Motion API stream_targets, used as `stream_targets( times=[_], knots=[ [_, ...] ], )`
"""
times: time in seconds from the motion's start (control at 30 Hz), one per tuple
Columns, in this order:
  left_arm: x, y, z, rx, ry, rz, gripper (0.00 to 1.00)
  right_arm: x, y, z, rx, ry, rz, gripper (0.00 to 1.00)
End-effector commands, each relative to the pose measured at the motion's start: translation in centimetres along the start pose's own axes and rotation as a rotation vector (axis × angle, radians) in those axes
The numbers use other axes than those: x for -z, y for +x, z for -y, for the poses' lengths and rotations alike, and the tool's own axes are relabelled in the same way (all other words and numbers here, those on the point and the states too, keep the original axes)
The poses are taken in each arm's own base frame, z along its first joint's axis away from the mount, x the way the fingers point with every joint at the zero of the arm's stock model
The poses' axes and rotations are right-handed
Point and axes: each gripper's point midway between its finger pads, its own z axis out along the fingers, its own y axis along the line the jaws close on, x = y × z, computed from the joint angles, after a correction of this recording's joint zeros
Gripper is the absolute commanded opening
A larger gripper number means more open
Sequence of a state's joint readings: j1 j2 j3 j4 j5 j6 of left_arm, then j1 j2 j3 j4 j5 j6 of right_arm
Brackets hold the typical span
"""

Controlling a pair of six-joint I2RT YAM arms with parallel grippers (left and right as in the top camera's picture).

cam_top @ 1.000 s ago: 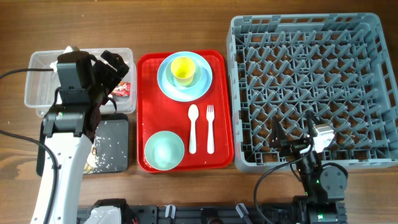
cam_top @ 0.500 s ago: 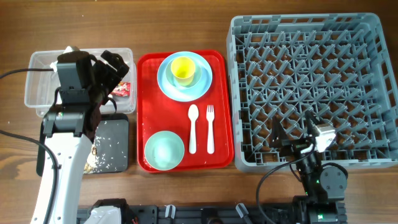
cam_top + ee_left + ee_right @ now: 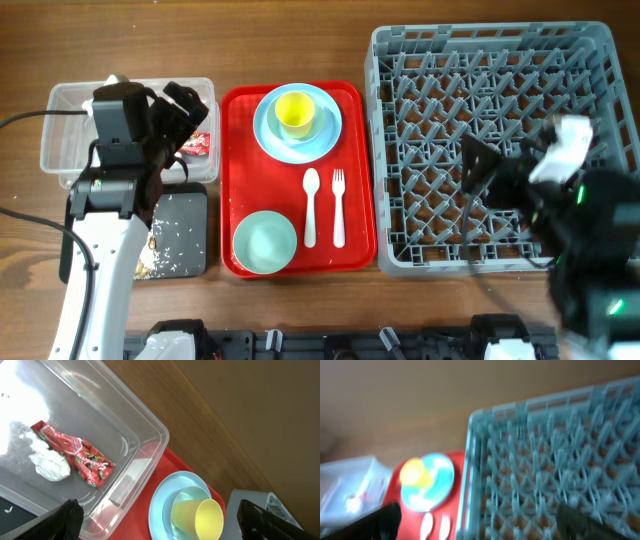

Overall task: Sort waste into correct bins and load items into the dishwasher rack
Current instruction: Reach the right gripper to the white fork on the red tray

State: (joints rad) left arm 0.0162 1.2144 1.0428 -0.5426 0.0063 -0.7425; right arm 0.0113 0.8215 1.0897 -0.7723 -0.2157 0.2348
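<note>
My left gripper (image 3: 176,122) hangs open over the clear tub (image 3: 62,130), nothing between its fingers (image 3: 67,519). In the tub lie the red wrapper (image 3: 75,453) and the white tissue (image 3: 50,464). The black tray (image 3: 188,212) holds food scraps (image 3: 150,258) and white crumbs. On the red tray (image 3: 240,105) stand the pale blue plate (image 3: 272,132) with a small bowl (image 3: 192,494) and yellow cup (image 3: 294,112), the mint bowl (image 3: 264,241), spoon (image 3: 310,205) and fork (image 3: 337,205). My right gripper (image 3: 520,155) is open and blurred above the dishwasher rack (image 3: 480,90), empty.
The rack fills the right half of the table and its pegs stand upright. The red tray lies between the tub and the rack. The left arm's white link (image 3: 95,270) crosses the black tray's left side. Bare wood runs along the far edge (image 3: 240,420).
The right arm has swung up from the table's front edge to over the rack's right side and is blurred by motion. The left arm has not moved.
</note>
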Motion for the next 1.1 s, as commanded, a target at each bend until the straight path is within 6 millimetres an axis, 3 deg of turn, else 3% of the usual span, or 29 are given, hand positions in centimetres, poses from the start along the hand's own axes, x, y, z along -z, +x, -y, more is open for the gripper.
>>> stream_targets(
  times=[0.0, 0.03, 0.07, 0.13, 0.17, 0.2, 0.27, 0.4, 0.57, 0.67, 0.9, 1.07],
  knots=[
    [0.1, -0.5, 0.2, 0.003, 0.007, 0.01, 1.0, -1.2, -3.5, -4.5, -0.002, -0.21, -0.12, 1.0],
    [0.1, -0.5, 0.2, 0.003, 0.007, 0.01, 1.0, -1.6, -3.8, -6.1, -0.009, -0.312, -0.147, 1.0],
    [0.1, -0.5, 0.2, 0.003, 0.007, 0.01, 1.0, -1.8, -3.8, -8.3, -0.026, -0.456, -0.181, 0.91],
    [0.1, -0.5, 0.2, 0.003, 0.007, 0.01, 1.0, -2.9, -3.2, -9.9, -0.112, -0.571, -0.263, 0.55],
    [0.1, -0.5, 0.2, 0.003, 0.007, 0.01, 1.0, -3.9, -2.6, -9.7, -0.119, -0.55, -0.293, 0.43],
    [0.1, -0.5, 0.2, 0.003, 0.007, 0.01, 1.0, -6.2, -0.5, -8.8, -0.107, -0.419, -0.36, 0.29],
    [0.1, -0.5, 0.2, 0.003, 0.007, 0.01, 1.0, -7.9, 1.7, -8.1, -0.046, -0.274, -0.408, 0.27],
    [0.1, -0.5, 0.2, 0.003, 0.007, 0.01, 1.0, -10.7, 6.6, -9.8, 0.154, -0.099, -0.506, 0.27],
    [0.1, -0.5, 0.2, 0.003, 0.007, 0.01, 1.0, -14.5, 13.7, -11.6, 0.237, -0.082, -0.715, 0.26],
    [0.1, -0.5, 0.2, 0.003, 0.007, 0.01, 1.0, -15.8, 17.4, -12.4, 0.241, -0.084, -0.828, 0.23],
    [0.1, -0.5, 0.2, 0.003, 0.007, 0.01, 1.0, -15.9, 26.1, -12.0, 0.207, 0.043, -1.03, 0.24],
    [0.1, -0.5, 0.2, 0.003, 0.007, 0.01, 1.0, -15.4, 29.5, -10.4, 0.259, 0.092, -1.064, 0.28]
  ],
)
